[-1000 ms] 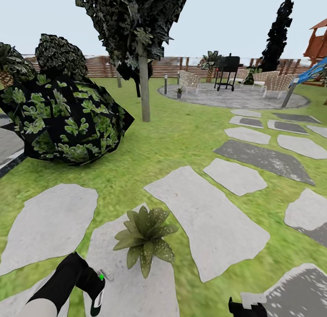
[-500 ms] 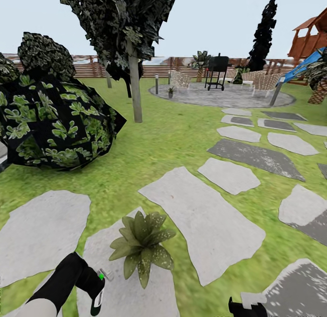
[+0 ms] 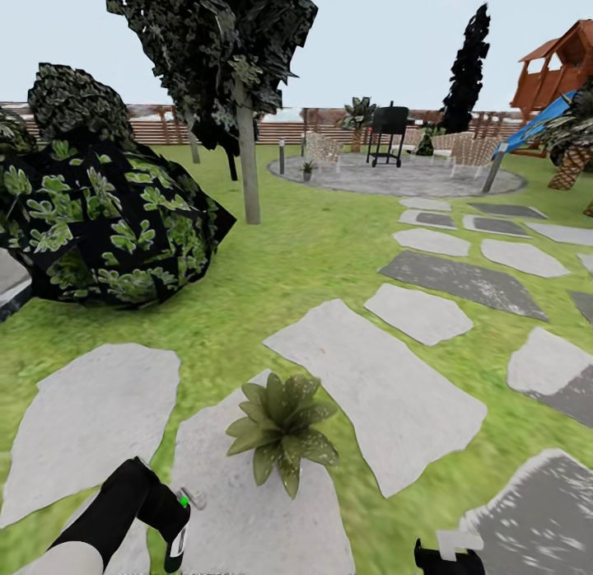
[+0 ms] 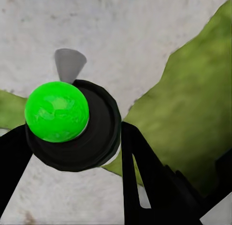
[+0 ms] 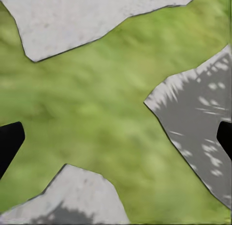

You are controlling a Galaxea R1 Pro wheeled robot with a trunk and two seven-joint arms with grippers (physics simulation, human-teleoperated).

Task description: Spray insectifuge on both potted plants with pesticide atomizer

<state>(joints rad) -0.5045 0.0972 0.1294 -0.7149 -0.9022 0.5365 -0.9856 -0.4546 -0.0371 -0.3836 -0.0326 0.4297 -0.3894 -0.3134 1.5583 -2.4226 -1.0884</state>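
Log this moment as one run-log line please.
left gripper: shut on pesticide atomizer | right gripper: open, over lawn | potted plant: on stepping stone ahead

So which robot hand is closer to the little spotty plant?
The left. The left gripper is in the air, just short of the potted plant and to its left. The right gripper is farther off, across the grass.

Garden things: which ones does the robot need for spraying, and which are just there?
Needed: atomizer, held in the left gripper; potted plant.
Just there: shrub, tree, grill, slide.
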